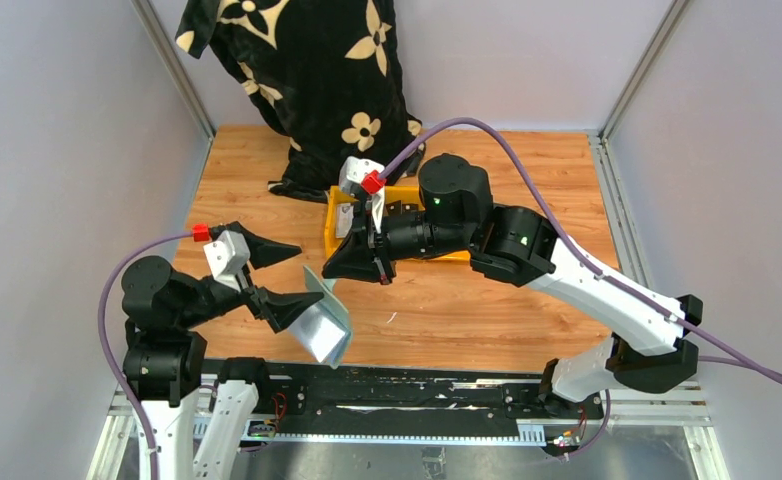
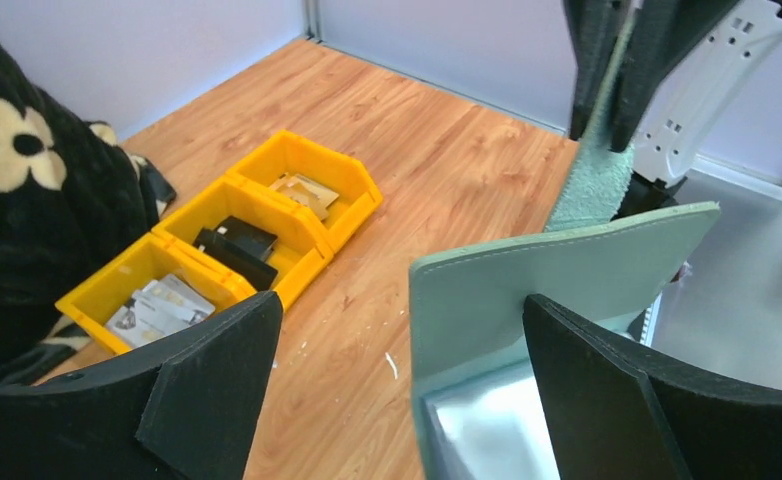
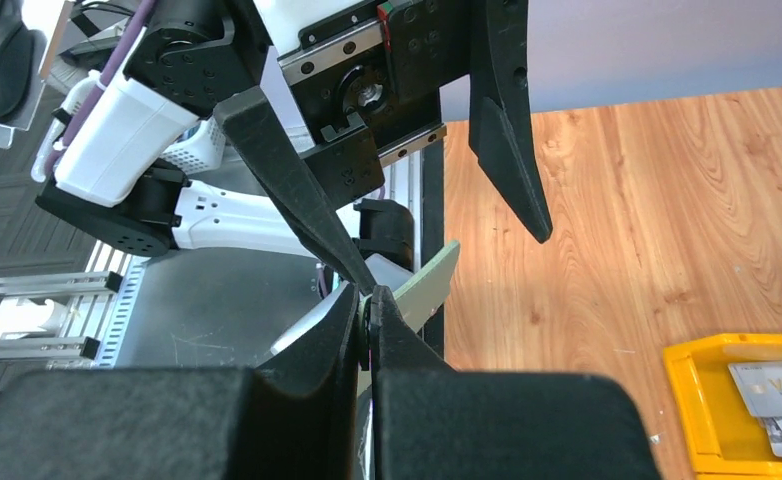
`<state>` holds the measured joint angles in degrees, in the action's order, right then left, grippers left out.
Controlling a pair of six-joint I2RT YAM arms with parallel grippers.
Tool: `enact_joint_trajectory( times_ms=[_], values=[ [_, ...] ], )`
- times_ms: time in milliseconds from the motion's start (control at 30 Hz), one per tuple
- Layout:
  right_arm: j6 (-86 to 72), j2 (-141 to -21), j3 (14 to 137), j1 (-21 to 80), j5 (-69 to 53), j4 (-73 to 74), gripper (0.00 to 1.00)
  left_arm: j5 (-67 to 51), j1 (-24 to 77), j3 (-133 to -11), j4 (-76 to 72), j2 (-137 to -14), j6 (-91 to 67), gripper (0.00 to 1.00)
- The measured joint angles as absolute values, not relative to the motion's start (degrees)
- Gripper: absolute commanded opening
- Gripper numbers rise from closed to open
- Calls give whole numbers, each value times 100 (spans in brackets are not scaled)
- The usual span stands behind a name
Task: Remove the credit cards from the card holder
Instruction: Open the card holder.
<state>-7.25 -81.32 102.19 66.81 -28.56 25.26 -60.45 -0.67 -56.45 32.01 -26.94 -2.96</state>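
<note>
Right gripper (image 3: pixel 369 295) is pinched tight on the top flap of the sage-green folding fabric card holder (image 2: pixel 527 290), which hangs from its fingertips. Left gripper (image 1: pixel 305 275) gapes wide, one finger up against the pale shiny lining. Flat plastic credit cards (image 2: pixel 235 245) lie in the yellow plastic bins (image 2: pixel 339 160) well beyond it, so the job looks nearly done, though I can't tell whether a card is hiding inside

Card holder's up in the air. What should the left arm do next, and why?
Probably close the left gripper on the lower flap of the card holder. Its jaws stand wide open beside that flap, while the right gripper pinches only the upper end, so the holder hangs unbraced above the table.
</note>
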Motion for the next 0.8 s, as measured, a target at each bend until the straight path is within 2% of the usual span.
enact_joint_trajectory(
  times_ms=[200, 733, 800],
  values=[
    [-676, -8243, 10438, 6720, -3146, 2635, 0, -6530, -67, -5636, 3194, -2626, -244, 92],
    [-679, -8429, 10759, 6818, -3618, 2668, 0, -6993, -67, -5774, 3225, -2585, -478, 93],
    [-681, -8451, 10818, 6820, -3658, 2692, 0, -7054, -67, -5776, 3225, -2561, -480, 85]
  ],
)
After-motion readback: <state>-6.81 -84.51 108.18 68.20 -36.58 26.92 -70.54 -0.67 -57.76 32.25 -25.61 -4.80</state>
